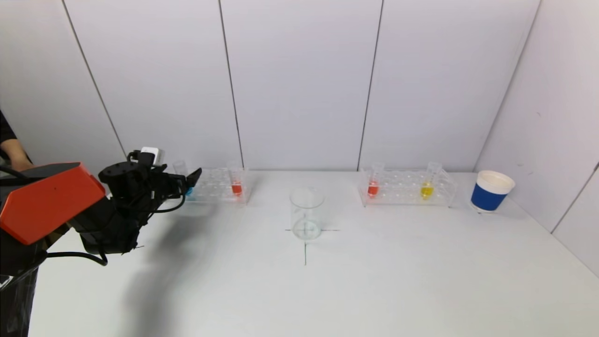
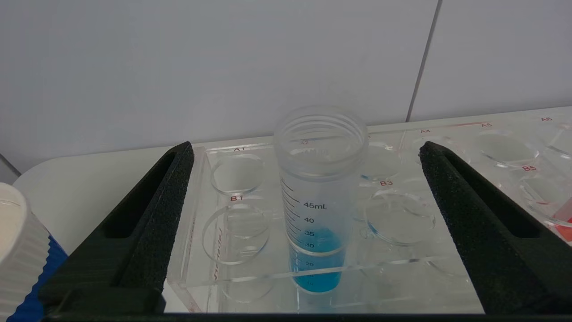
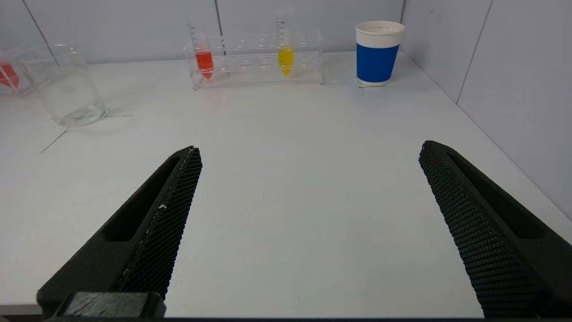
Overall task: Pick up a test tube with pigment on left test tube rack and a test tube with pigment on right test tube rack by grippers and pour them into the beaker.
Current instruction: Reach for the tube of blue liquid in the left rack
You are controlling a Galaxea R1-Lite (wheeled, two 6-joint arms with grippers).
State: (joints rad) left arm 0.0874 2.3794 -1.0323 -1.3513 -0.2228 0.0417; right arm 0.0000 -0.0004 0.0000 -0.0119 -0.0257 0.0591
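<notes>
The left clear rack (image 1: 213,185) holds a blue-pigment tube (image 2: 318,201) and an orange-red tube (image 1: 236,182). My left gripper (image 1: 189,180) is open at the rack's left end, its fingers (image 2: 156,214) wide on either side of the blue tube, which stands upright between them untouched. The right rack (image 1: 407,187) holds a red tube (image 1: 373,183) and a yellow tube (image 1: 427,186). The empty glass beaker (image 1: 306,213) stands at the table centre. My right gripper (image 3: 308,152) is open and empty over bare table, out of the head view.
A blue paper cup (image 1: 491,190) with a white rim stands at the far right near the side wall. Another such cup (image 2: 18,250) sits close beside my left gripper. White wall panels stand right behind both racks. A person's arm (image 1: 11,152) shows at far left.
</notes>
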